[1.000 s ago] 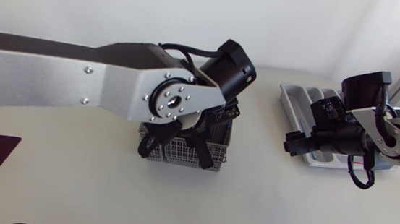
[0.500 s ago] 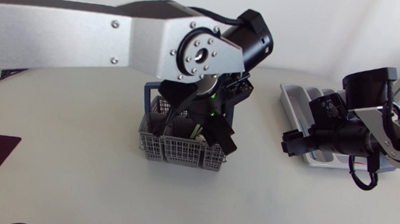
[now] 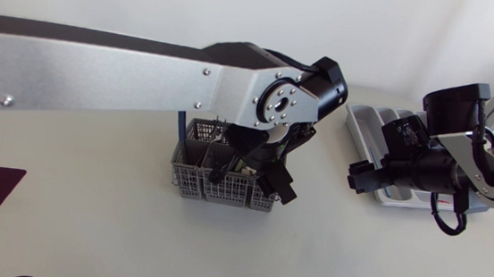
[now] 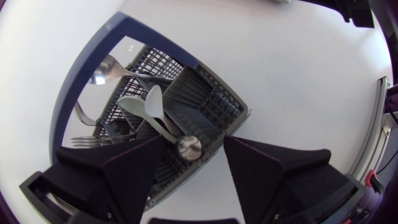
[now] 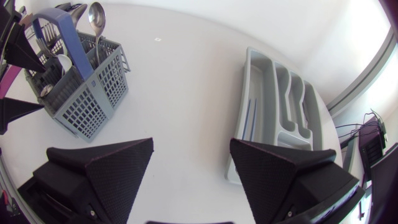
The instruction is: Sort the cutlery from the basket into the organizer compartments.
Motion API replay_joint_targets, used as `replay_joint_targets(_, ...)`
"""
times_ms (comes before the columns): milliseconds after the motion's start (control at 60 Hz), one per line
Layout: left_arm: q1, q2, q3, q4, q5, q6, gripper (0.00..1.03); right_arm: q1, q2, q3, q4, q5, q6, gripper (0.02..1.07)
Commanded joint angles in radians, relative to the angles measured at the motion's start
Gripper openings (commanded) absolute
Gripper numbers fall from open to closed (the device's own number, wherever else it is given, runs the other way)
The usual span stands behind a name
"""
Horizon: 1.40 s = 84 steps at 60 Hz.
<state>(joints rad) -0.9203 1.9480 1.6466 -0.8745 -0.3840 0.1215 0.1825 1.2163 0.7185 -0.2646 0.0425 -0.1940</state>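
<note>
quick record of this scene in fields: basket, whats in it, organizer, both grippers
basket: grey plastic mesh cutlery basket with a blue arched handle, upright on the white table
contents: silver metal spoon, pale green plastic utensil, metal fork; others partly hidden
organizer: grey plastic compartment tray, apart from the basket, on the right arm's side
left gripper: open, above the basket's edge
right gripper: open, empty, beside the organizer

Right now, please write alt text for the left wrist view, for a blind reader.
The open left end effector hangs over a grey cutlery basket with a blue handle. Inside are a metal spoon, a fork and pale plastic utensils.
</note>
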Motion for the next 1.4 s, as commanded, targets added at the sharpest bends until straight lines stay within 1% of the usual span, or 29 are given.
replay_joint_targets(0, 0.000, 0.042, 0.033, -0.012, -0.024, -0.037, 0.67, 0.003, 0.000, -0.019, 0.001, 0.008, 0.008, 0.91)
replay_joint_targets(283, 0.001, 0.077, 0.048, -0.017, -0.073, -0.060, 0.67, 0.000, 0.000, -0.022, 0.002, 0.008, 0.008, 0.91)
replay_joint_targets(633, 0.031, 0.063, 0.058, -0.023, -0.076, -0.115, 0.67, 0.000, 0.008, -0.025, 0.008, 0.010, 0.008, 0.91)
replay_joint_targets(983, 0.026, 0.126, 0.071, -0.020, -0.102, -0.118, 0.67, 0.000, 0.009, -0.027, 0.010, 0.011, 0.008, 0.91)
replay_joint_targets(1133, 0.032, 0.109, 0.065, -0.038, -0.131, -0.118, 0.66, 0.000, 0.009, -0.027, 0.010, 0.011, 0.008, 0.91)
replay_joint_targets(1317, 0.049, 0.054, 0.038, -0.040, -0.133, -0.112, 0.66, 0.002, 0.011, -0.027, 0.015, 0.011, 0.008, 0.91)
replay_joint_targets(1383, 0.054, 0.042, 0.027, -0.040, -0.135, -0.111, 0.64, 0.003, 0.011, -0.027, 0.015, 0.013, 0.008, 0.91)
